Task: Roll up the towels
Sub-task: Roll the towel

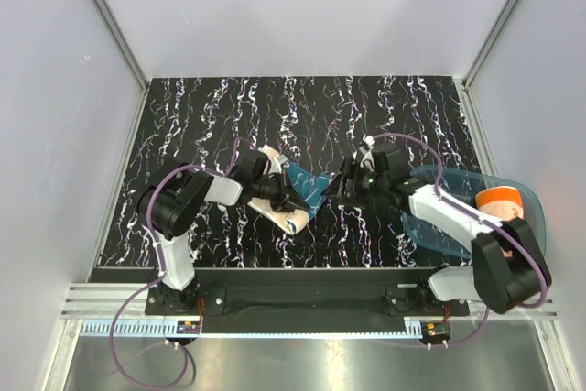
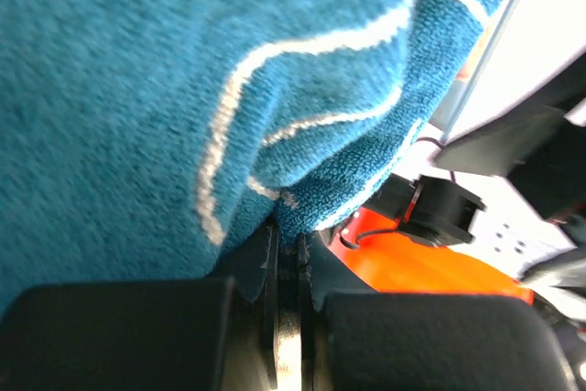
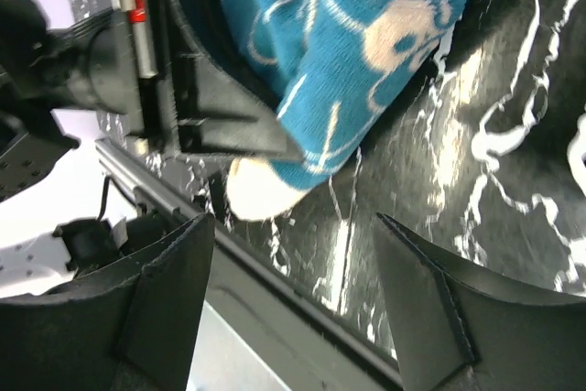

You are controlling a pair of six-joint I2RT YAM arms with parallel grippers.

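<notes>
Your left claw [image 1: 273, 191] is clamped shut on the teal terry towel with white swirls [image 1: 308, 189], which lies mid-way across the black marbled table [image 1: 229, 107]. Your right claw [image 1: 346, 186] stands wide open and empty just beside the towel's free end. Take that loose edge squarely, pull the cloth taut, then roll evenly toward the pinned end.

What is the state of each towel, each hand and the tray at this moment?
teal towel: on the table, bunched, not neatly rolled, one edge pinched by the left hand.
orange towel: appears rolled, lying in the blue tray.
left hand: shut on the teal towel.
right hand: open, beside the teal towel, holding nothing.
blue tray: on the table, holding the orange towel.
</notes>
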